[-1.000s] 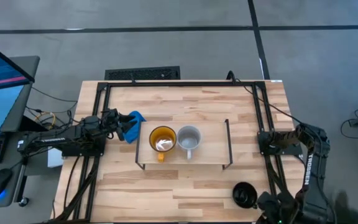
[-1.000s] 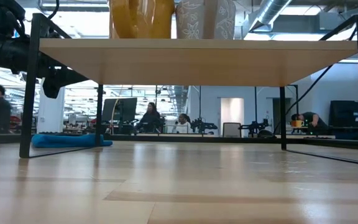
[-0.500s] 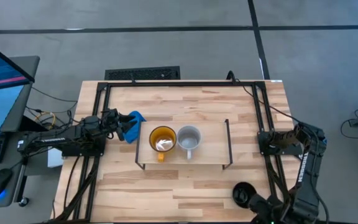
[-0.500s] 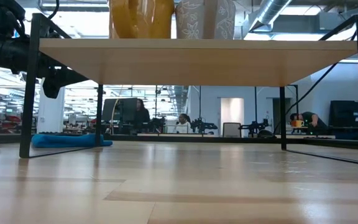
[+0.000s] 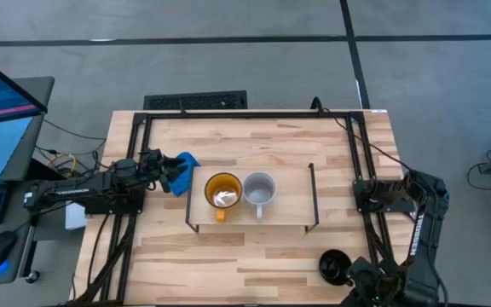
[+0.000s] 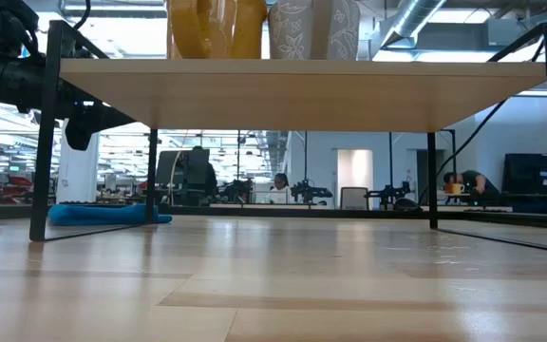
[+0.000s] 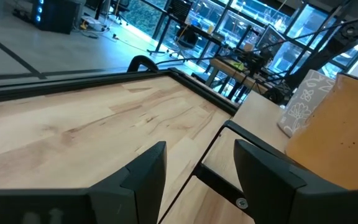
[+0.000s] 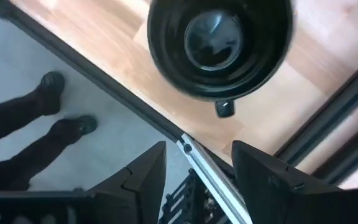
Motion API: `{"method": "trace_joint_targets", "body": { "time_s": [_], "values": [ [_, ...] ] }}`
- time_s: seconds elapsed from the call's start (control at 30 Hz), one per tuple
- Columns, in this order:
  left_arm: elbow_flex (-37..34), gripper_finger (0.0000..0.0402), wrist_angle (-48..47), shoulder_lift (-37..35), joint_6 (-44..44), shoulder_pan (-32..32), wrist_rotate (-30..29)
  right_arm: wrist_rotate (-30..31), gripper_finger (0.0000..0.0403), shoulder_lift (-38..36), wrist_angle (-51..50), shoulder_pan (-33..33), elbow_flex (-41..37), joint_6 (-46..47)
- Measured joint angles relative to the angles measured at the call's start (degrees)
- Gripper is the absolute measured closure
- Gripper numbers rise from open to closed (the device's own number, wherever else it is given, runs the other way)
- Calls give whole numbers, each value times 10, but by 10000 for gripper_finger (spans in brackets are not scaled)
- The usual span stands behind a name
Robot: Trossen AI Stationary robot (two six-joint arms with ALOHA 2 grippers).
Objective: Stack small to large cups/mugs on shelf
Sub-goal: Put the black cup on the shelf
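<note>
The shelf stands mid-table on black wire legs. On its board, side by side and upright, stand the yellow-orange mug and the pale grey-white mug; the low view shows both as yellow-orange mug and grey-white mug. The black mug stands upright on the tabletop near its near right corner. My right gripper hovers open above the table's near edge, beside the black mug. My left gripper is open, level, just left of the shelf's left end.
A blue cloth lies on the table by the shelf's far left corner. A black frame runs around the tabletop. A person's legs stand on the floor off the near edge. A monitor and keyboard sit off the left.
My right arm has shifted its pose at the table's right near corner, its wrist end moving slightly toward the black mug. The mugs, the shelf and my left arm have kept still.
</note>
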Motion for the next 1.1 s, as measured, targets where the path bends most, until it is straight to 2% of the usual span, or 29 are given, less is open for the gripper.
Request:
{"method": "trace_joint_targets", "body": {
  "time_s": [0.13,0.37,0.8,1.1],
  "values": [
    [0,223,0,0,0,0,0,-6,198,18,51,5,-35,2],
    [0,223,0,0,-1,0,0,-20,205,50,62,22,-48,36],
    [0,223,0,0,-1,0,0,-48,210,118,58,21,-50,43],
    [0,223,0,0,-1,0,0,-48,213,119,39,7,-75,41]
  ]
}}
